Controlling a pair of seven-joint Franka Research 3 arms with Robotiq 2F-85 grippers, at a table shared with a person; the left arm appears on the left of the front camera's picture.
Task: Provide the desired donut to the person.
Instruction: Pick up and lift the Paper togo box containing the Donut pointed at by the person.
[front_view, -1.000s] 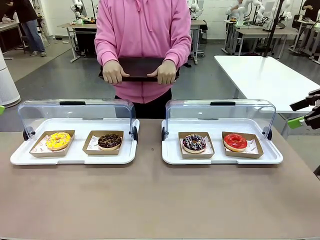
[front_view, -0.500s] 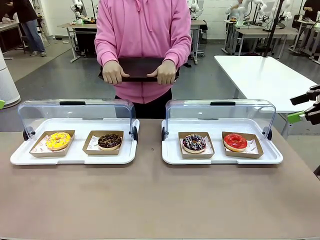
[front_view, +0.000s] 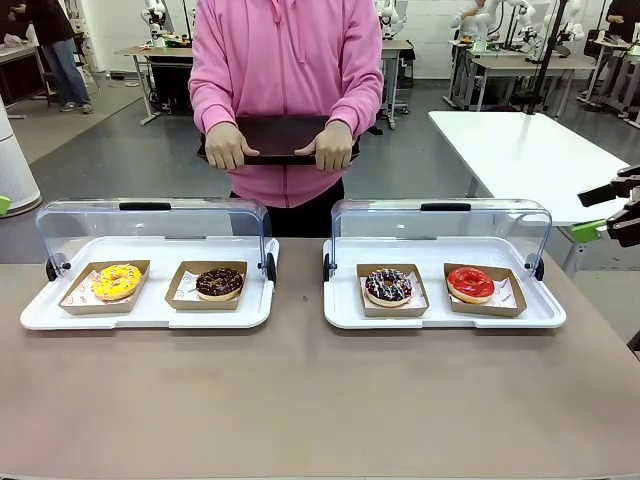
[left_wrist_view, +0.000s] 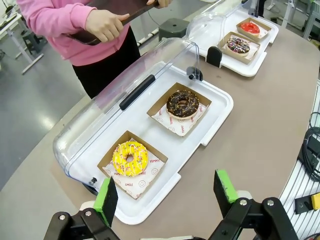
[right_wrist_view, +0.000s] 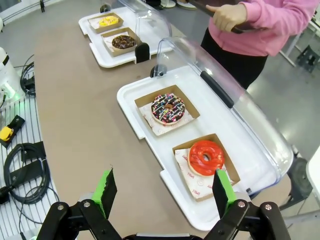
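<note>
Red donut (right_wrist_view: 206, 157) ahead of right gripper (right_wrist_view: 164, 187), untouched

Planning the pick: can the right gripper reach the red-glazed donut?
Probably yes: the clear domed lid is swung back, the red-glazed donut lies uncovered, and nothing stands between it and the open right gripper.

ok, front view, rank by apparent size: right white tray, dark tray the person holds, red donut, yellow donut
1. right white tray
2. dark tray, farther off, so true size unsure
3. red donut and yellow donut: look alike, not ranked
</note>
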